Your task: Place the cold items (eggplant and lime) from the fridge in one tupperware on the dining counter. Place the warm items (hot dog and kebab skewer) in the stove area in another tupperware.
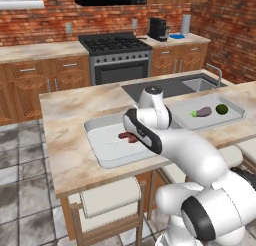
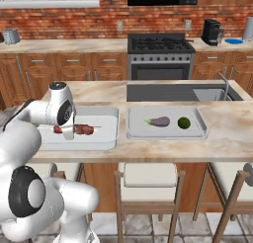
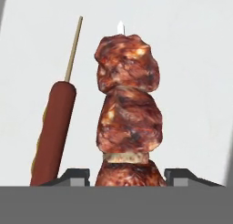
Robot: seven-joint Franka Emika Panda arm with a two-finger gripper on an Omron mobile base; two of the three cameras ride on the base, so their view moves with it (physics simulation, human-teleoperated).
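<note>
The kebab skewer [image 3: 129, 111], dark red meat chunks on a thin stick, hangs low over the white floor of the left tupperware [image 2: 111, 123] on the dining counter. My gripper [image 3: 127, 175] is shut on its lower end, one finger tip against each side. The hot dog [image 3: 52, 132] on its own stick lies just beside it in the same tupperware [image 1: 100, 125]. From the base views, my gripper [image 2: 68, 131] reaches down into that container, with the kebab skewer [image 2: 84, 130] sticking out beside it. The right tupperware [image 2: 200, 121] holds the eggplant [image 2: 160, 121] and the lime [image 2: 184, 122].
A sink [image 2: 212, 94] with a tap is set into the counter behind the right tupperware. The stove [image 2: 159, 44] stands against the brick back wall. Wooden stools [image 2: 150, 175] line the counter's near side, below its edge.
</note>
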